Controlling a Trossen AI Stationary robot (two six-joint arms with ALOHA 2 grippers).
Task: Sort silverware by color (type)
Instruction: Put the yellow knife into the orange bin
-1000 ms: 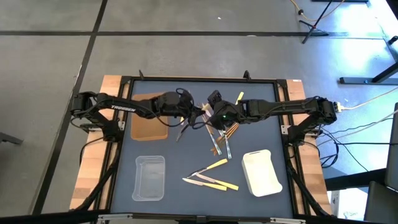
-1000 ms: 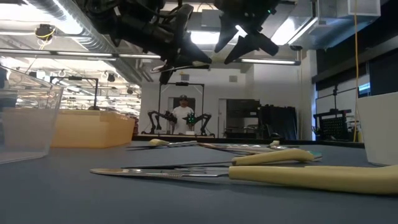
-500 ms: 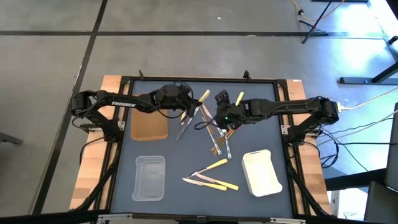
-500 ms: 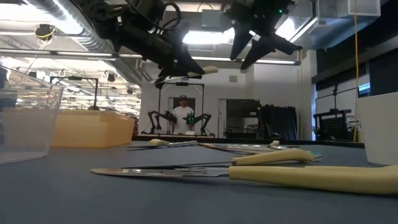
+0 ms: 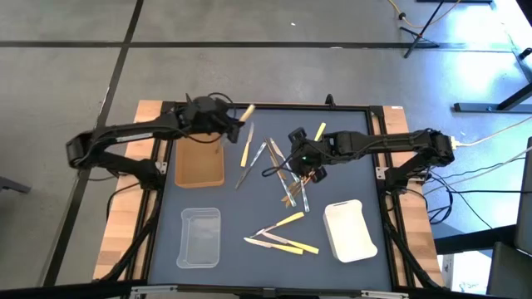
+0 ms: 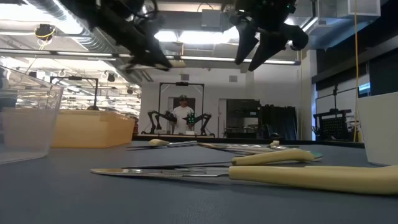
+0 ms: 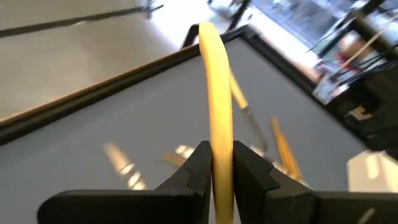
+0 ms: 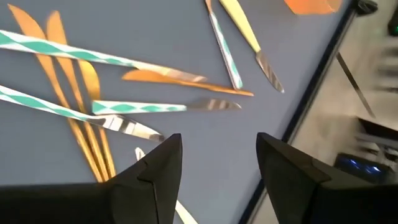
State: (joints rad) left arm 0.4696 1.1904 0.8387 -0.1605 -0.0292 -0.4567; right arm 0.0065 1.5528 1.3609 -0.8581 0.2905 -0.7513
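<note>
Left pincer (image 5: 235,126) is pinching a pale yellow utensil (image 5: 248,113) near the far-left part of the tabletop (image 5: 249,208), just past the far end of the brown tray (image 5: 199,166). In the left wrist view the yellow utensil (image 7: 215,93) stands straight out between the fingers (image 7: 198,163), gripped around its middle, with the handle out one side and the blade out the other.

Right pincer (image 5: 297,137) is hovering spread above the central scatter, holding nothing; its wrist view looks down on copper-coloured metal knives (image 8: 68,99), metal knives with green-and-white patterned handles and a yellow-handled knife (image 8: 245,34).

Doing this step well, as we are judging it: keep both free ends level, lower it fully inside the chosen tray before letting go, and lay it lengthwise so it does not bridge a rim. Which tray takes the yellow ones we cannot tell.

Room and edges:
- brown tray is lying just beside the left pincer; clear tray (image 5: 200,237) is near the front left, white tray (image 5: 349,230) front right
- a second yellow utensil (image 5: 246,149) and green-and-white-handled ones are lying between the two arms
- more yellow pieces (image 5: 283,241) are resting between the clear and white trays
- the black frame edge (image 5: 266,106) is close behind the left pincer; open room is lying toward the front
- the two pincers are well apart now, but both are working the far half
</note>
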